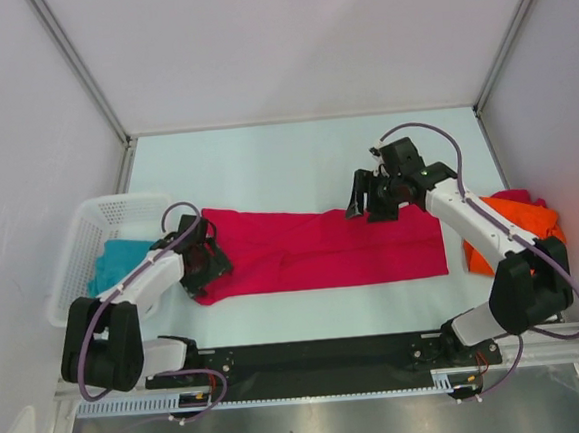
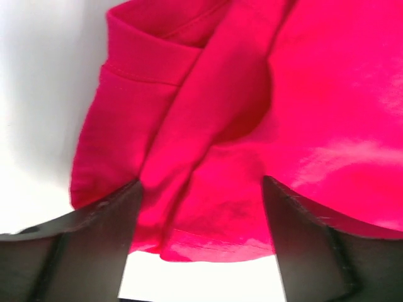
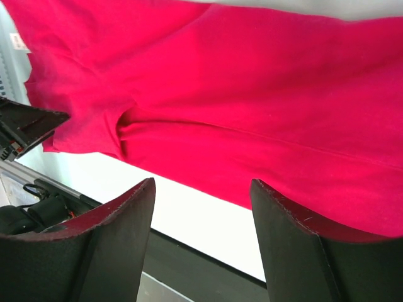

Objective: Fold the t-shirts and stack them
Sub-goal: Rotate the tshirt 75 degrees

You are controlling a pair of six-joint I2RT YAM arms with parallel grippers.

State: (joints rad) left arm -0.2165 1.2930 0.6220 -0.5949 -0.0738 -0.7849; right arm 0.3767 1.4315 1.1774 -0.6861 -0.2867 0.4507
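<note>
The crimson-pink t-shirt (image 1: 322, 249) lies flat on the white table as a long strip, folded lengthwise. My left gripper (image 1: 206, 260) is low at the shirt's left end. In the left wrist view it (image 2: 201, 184) is open, with the shirt's rumpled hem (image 2: 208, 245) between its fingers. My right gripper (image 1: 371, 205) hovers over the shirt's far edge towards the right end. In the right wrist view it (image 3: 203, 184) is open and empty above the shirt (image 3: 252, 94). The orange t-shirt (image 1: 519, 221) lies bunched at the right. The teal t-shirt (image 1: 118, 262) sits in the basket.
A white mesh basket (image 1: 118, 202) stands at the table's left edge. The black base rail (image 1: 321, 359) runs along the near edge. White walls and metal frame posts close in the table on the left, far and right sides.
</note>
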